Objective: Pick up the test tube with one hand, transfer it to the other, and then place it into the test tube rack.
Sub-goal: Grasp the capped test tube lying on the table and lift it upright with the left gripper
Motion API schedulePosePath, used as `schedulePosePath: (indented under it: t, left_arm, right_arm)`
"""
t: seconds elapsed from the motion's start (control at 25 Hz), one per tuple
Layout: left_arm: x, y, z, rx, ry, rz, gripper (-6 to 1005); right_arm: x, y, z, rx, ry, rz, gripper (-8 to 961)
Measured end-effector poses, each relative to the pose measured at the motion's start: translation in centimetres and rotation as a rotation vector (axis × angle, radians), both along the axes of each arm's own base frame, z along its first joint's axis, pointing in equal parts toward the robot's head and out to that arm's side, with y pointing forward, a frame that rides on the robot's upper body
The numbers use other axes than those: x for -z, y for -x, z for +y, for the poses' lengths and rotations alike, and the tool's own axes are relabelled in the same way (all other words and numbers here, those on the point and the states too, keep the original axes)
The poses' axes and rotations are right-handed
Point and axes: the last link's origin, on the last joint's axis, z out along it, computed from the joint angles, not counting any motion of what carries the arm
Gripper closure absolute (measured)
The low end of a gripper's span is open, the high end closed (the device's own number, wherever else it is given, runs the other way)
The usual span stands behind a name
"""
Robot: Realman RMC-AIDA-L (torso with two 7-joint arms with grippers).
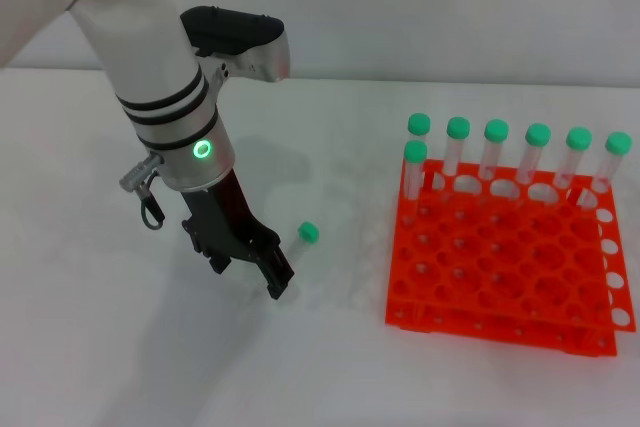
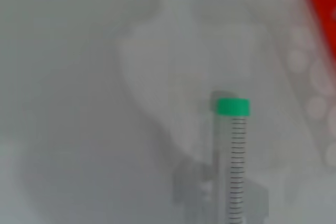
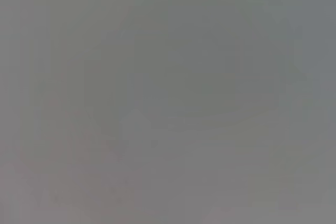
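Left claw (image 1: 262, 269) was low over the table (image 1: 120, 347), prongs at the tube (image 1: 303, 239); they were open, not gripping it. Tube lay on the table, green cap (image 2: 233, 107) pointing toward the rack (image 1: 500, 277), well apart from it. Rack held seven capped tubes (image 1: 496, 152) along its far edge. Right gripper was out of view.

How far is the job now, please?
Early. Seven tubes already stand in the rack. The left pincer is down at the loose tube on the table; it is open, not gripping it yet. The handover to the right pincer, out of view, and racking are left.
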Motion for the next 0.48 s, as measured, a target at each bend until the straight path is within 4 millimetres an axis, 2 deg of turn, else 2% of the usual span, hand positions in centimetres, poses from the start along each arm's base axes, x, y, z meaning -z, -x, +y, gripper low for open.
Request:
schedulePosePath:
  t: [0.4, 0.48]
  left_arm:
    - [1.1, 0.68, -0.12, 0.014, -0.011, -0.001, 164]
    - [1.04, 0.89, -0.1, 0.016, -0.013, 0.007, 215]
  right_arm:
    - [0.05, -0.08, -0.09, 0.003, 0.001, 0.001, 125]
    - [0.04, -0.1, -0.12, 0.003, 0.001, 0.001, 126]
